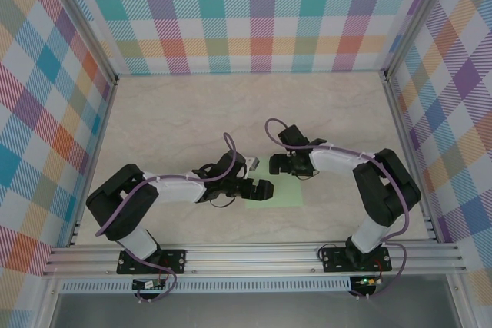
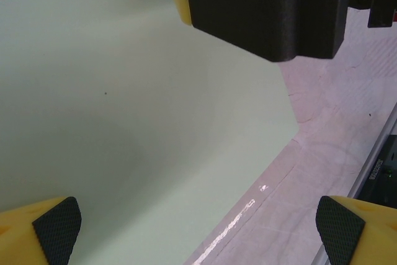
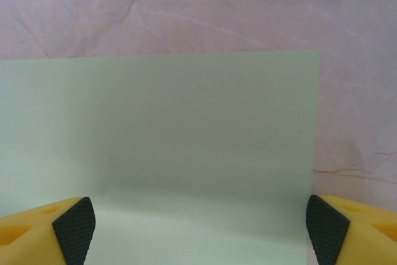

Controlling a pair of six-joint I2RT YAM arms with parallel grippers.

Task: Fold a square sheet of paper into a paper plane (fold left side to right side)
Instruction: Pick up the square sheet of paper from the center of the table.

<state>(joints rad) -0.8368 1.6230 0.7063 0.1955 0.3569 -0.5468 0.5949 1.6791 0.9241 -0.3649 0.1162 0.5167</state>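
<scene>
The square sheet of paper (image 1: 286, 194) lies flat on the table between the two arms, pale mint green. My left gripper (image 1: 264, 188) hovers over its left edge, open. My right gripper (image 1: 275, 165) is over its far edge, also open. In the left wrist view the sheet (image 2: 142, 128) spreads under my left gripper (image 2: 198, 231), whose fingertips (image 2: 57, 228) stand wide apart. In the right wrist view the sheet (image 3: 186, 141) lies flat, one corner at the upper right. My right gripper (image 3: 200, 231) is over it, fingertips (image 3: 74, 228) spread less wide than the sheet. No paper plane shape shows.
The marbled tabletop (image 1: 231, 113) extends beyond the sheet to plaid walls (image 1: 254, 13) on three sides. An aluminium rail (image 1: 254, 255) runs along the near edge. The right arm's black wrist housing (image 2: 267, 10) hangs close above the sheet in the left wrist view.
</scene>
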